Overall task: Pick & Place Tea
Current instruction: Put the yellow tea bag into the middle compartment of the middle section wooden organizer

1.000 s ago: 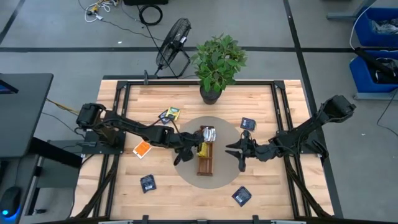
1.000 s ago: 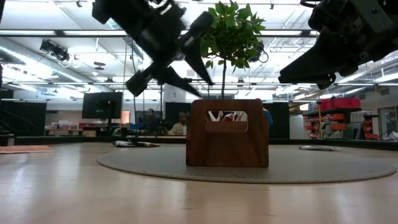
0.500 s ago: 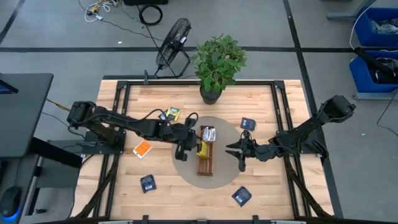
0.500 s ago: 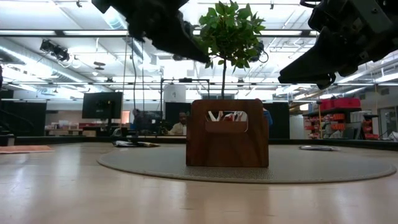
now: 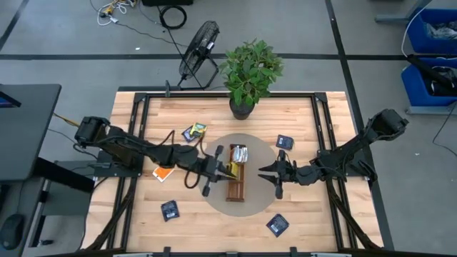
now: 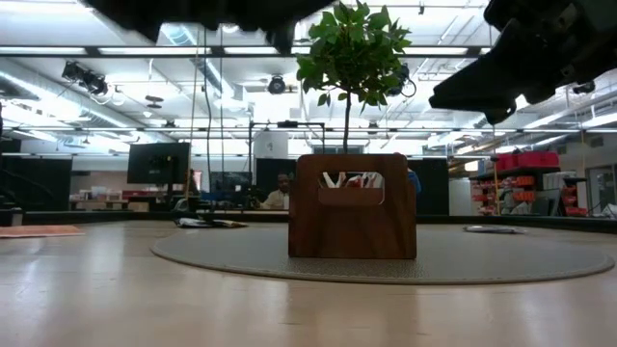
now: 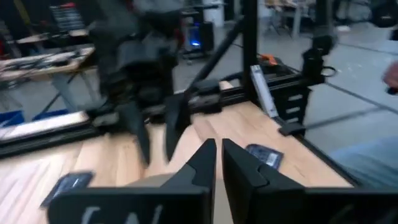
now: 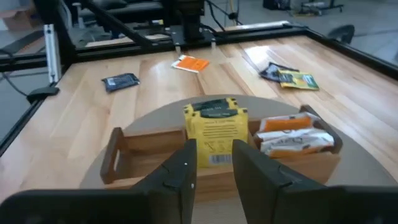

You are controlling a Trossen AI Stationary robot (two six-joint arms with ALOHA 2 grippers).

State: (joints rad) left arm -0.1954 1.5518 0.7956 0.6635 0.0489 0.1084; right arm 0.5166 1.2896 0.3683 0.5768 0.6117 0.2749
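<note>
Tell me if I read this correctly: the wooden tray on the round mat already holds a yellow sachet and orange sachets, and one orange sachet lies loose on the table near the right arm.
Not quite. The loose orange sachet lies on the left arm's side, as the high view shows. The wooden tray on the round mat does hold a yellow sachet and orange sachets.

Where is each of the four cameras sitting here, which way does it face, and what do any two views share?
High view: overhead, straight down on the table; both arms show, left claw and right claw flanking the wooden tray.
Low view: tabletop height, level across to the tray's end and the room; arms blur in from above.
Left wrist view: forward past its own near-shut fingers at the right arm.
Right wrist view: past its own fingers at the tray.
Shared: the yellow tea sachet standing in the tray, also seen overhead.
</note>
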